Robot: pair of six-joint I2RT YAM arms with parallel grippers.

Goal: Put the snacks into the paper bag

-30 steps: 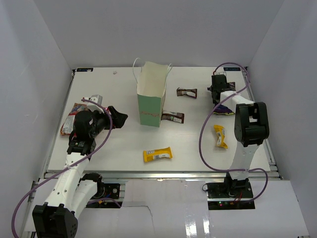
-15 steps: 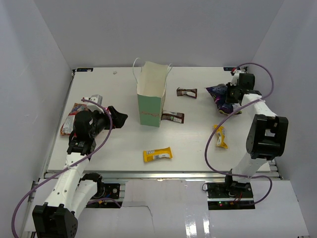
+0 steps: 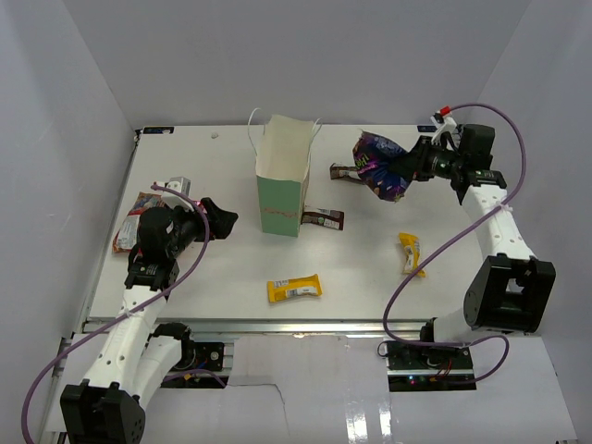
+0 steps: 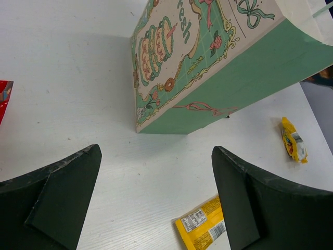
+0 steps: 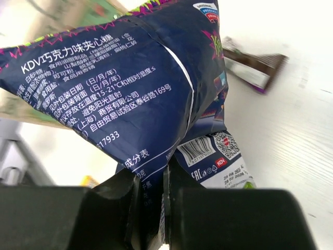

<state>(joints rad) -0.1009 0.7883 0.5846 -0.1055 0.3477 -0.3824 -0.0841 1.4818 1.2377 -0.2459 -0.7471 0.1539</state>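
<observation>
The right tool [image 3: 413, 167] is clamping tight on one end of the large dark blue crinkly bag [image 3: 377, 164], which is hanging in the air above the white desk [image 3: 213, 277], to the right of the tall pale mint-green paper bag [image 3: 281, 178]. In the right wrist view, the tool's two fingers [image 5: 125, 205] are pinching the blue bag's [image 5: 114, 88] crimped edge. The paper bag is standing upright near the middle of the desk, its mouth facing up.

The left tool [image 3: 222, 218] is hovering with its jaws spread wide and gripping nothing, pointing toward the paper bag's left side.

One dark brown bar [image 3: 324, 218] is lying against the paper bag's right base, and another [image 3: 344, 172] is sitting partly behind the blue bag. One yellow bar [image 3: 294, 289] is resting in front of the paper bag and a second [image 3: 411, 254] is lying further right. The red-orange packet [image 3: 126, 235] is lying at the desk's left edge, beside the left arm.
</observation>
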